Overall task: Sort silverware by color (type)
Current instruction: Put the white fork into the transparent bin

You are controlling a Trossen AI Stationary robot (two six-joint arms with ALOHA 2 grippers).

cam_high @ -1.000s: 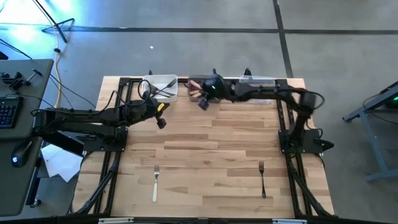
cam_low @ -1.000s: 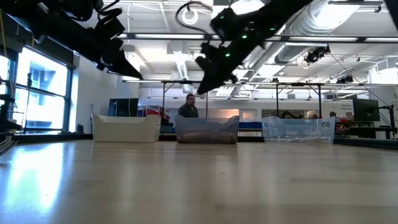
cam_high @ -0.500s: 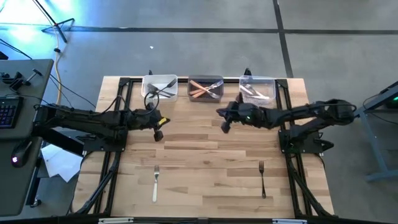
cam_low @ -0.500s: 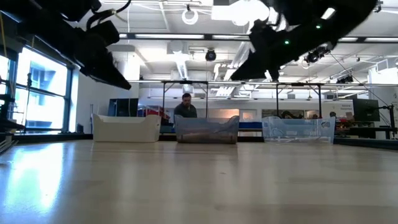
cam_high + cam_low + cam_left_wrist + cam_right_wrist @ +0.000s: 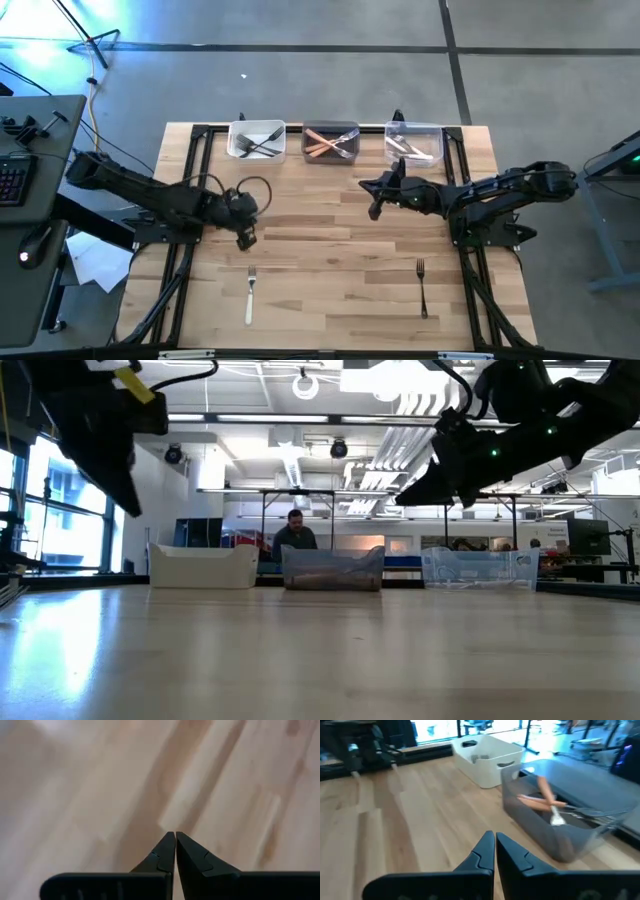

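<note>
White fork: loose on the near surface, below the left pincer, which is closed and empty; open before descending.
Black fork: near right.
Right pincer: closed, empty.
Bins: far edge, forks sorted inside.

Seen level across the pale wooden table, three small rectangular bins stand in a row at its far edge. The smoky translucent grey bin is in the middle, the opaque white plastic bin to one side, and the clear plastic bin to the other. A person shows behind the grey bin. Two dark arms hang above.
</note>
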